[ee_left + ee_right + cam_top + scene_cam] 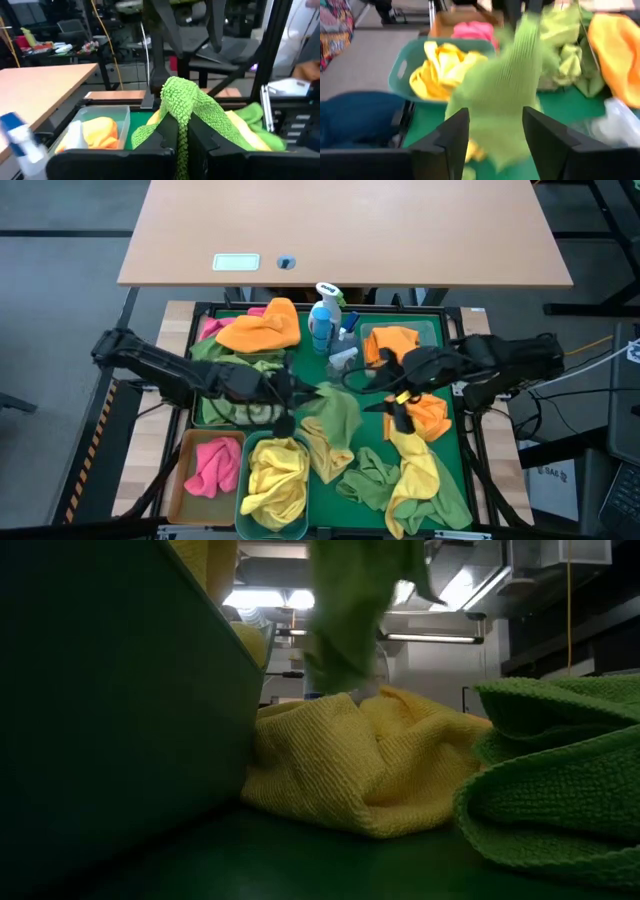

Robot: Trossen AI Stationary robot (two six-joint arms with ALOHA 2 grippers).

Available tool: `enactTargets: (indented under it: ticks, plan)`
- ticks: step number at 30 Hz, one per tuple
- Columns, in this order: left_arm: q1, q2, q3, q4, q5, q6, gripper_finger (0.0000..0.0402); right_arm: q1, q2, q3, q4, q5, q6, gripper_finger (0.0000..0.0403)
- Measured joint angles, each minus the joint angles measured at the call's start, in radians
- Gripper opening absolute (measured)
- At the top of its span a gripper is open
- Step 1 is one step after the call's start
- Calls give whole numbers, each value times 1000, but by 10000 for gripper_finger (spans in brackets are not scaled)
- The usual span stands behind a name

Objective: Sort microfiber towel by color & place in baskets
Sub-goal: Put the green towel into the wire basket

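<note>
My left end effector [290, 392], mid-frame, pinches a green towel [335, 418]; its hanging tail could snag the teal basket [245, 518]. Right end effector [397, 402] is spread.

A big wooden desk [345, 230] stands past the work table, with a white label [236, 262] and a small round hole [287, 262] in its top. The floor [60, 270] around it is gray. In the low view, long bright ceiling lights [430, 637] shine. Black office chairs [200, 40] and a messy far desk [55, 47] fill the room.
</note>
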Motion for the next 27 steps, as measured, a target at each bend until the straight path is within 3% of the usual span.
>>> enactTargets:
  ticks: [5, 12, 20, 25, 27]
  plan:
    - [-1, -137, 0, -84, -47, -16, 9, 1, -1, 87, -198, 0, 1, 183]
    - [-1, -368, 0, -267, -114, -135, 9, 1, -4, 59, -356, 0, -35, 182]
    - [-24, -570, 0, -702, -219, -352, 9, 1, -5, -59, -291, 0, -79, 182]
    - [-42, -590, -7, -1027, -221, -593, 9, 3, -5, -166, -254, 0, -77, 182]
    - [-46, -580, -47, -1083, -230, -665, 9, 17, -11, -225, -198, -5, -76, 182]
